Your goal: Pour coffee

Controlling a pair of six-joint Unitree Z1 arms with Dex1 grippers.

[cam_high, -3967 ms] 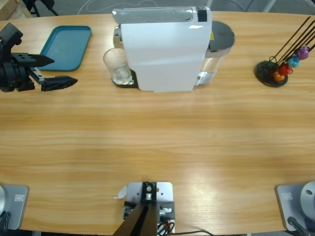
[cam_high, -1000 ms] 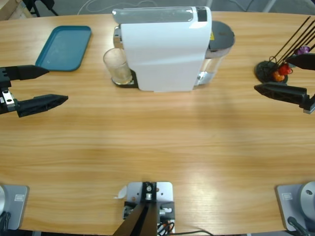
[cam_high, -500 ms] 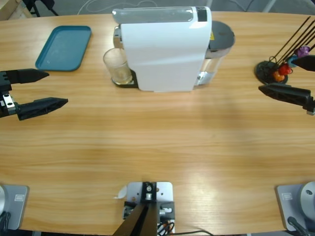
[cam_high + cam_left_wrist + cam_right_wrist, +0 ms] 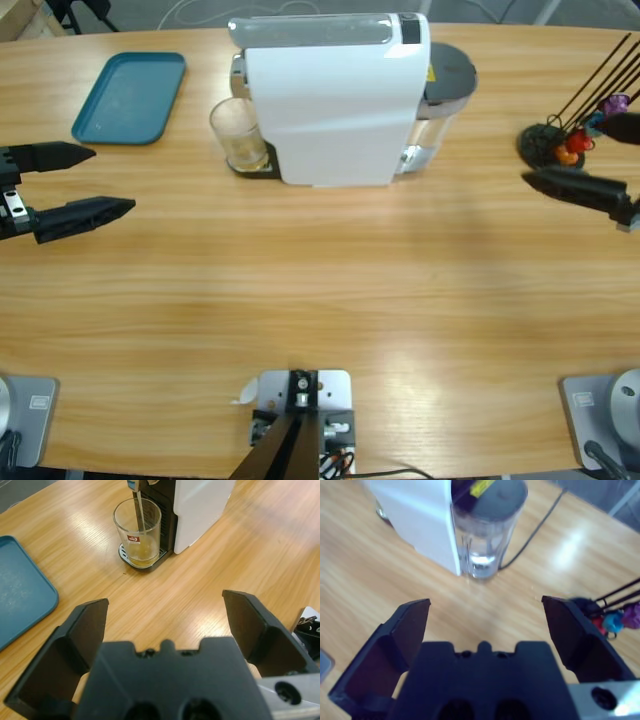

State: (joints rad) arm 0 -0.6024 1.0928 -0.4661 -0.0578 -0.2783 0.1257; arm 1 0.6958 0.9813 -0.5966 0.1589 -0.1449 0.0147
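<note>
Your coffee (image 4: 140, 556) is a shallow amber pool at the bottom of the clear glass (image 4: 137, 532), with a thin stream running down into it from the spout above. The glass stands on the dark drip tray (image 4: 150, 562) of the white coffee machine (image 4: 335, 100), on the machine's left side in the high view. A clear water tank (image 4: 487, 530) with a dark lid sits on the machine's other side.

Your left gripper (image 4: 80, 182) hangs near the table's left edge, jaws spread wide and holding nothing, pointed toward the glass. A teal tray (image 4: 130, 97) lies just beyond it. Your right gripper (image 4: 590, 150) is at the right edge, jaws also wide apart and empty, beside the capsule stand (image 4: 560, 145) with its coloured capsules.
</note>
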